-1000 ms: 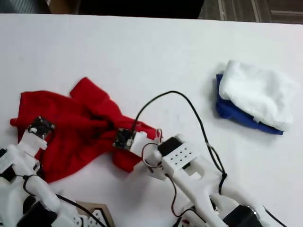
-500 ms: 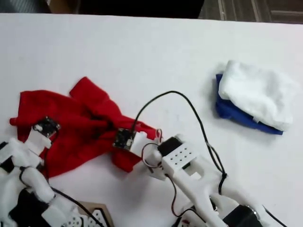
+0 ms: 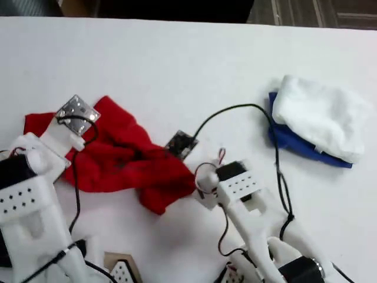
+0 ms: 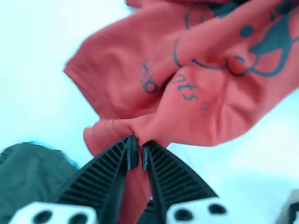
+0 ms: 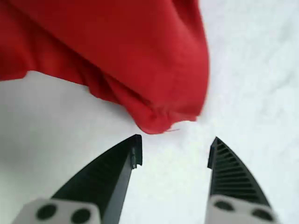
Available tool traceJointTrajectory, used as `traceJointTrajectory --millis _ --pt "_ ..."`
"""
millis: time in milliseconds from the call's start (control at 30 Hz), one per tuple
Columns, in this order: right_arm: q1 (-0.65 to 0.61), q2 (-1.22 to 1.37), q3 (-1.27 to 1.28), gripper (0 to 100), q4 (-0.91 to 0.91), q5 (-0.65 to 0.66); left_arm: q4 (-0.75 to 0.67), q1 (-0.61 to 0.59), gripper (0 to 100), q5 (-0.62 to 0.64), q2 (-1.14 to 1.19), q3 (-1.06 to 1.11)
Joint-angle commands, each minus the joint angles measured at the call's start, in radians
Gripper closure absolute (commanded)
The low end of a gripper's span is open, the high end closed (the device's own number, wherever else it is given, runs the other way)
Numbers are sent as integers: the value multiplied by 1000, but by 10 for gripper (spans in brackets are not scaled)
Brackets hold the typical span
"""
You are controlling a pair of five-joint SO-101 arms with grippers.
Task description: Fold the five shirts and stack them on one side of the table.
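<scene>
Two folded shirts are seen in the high view at the right side of the white counter (image 3: 177, 65). A white shirt (image 3: 321, 115) is laid on top of a blue shirt (image 3: 283, 137), whose edge shows beneath it. A red shirt (image 3: 118, 162) is spread crumpled at the left of the counter, well apart from that stack. The left arm (image 3: 29, 194) is placed at the near left, with its wrist over the far left part of the red shirt. The right arm (image 3: 244, 194) is placed near the middle, with its wrist at the shirt's right edge. A black cable (image 3: 235, 108) is looped from this arm toward the stack.

In the left wrist view, the left end effector (image 4: 137, 150) is seen closed, with a bunched fold of the red shirt (image 4: 187, 84) pinched between its black ribbed fingers (image 4: 112, 168). Dark printed markings are shown on the cloth, and the pale counter (image 4: 37, 70) is seen beside it.

In the right wrist view, the right end effector (image 5: 174, 151) is held wide apart with nothing between its fingers. A rounded hem of the red shirt (image 5: 117, 60) is seen over the counter (image 5: 252, 70) just beyond the fingertips, apart from them.
</scene>
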Motion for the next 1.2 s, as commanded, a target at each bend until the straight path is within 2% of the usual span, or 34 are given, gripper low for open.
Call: traceJointTrajectory --millis 0,167,367,700,900,1067,1167 --pt "-68 1 -14 760 25 -8 -9 -20 975 9 -38 -47" --pt "-223 1 -60 760 110 40 -121 -118 975 8 -38 10" --pt "-337 2 -74 759 122 40 -296 -218 975 -86 -40 209" --pt "-433 125 -184 758 64 38 -310 -230 975 -80 -46 200" --pt "-283 398 -304 759 -85 38 -158 -230 975 -80 -46 114" --pt "-111 624 -523 765 -61 38 -57 -230 975 -80 -46 31" --pt "-36 711 -661 864 4 38 -28 -230 975 -80 -48 -2"
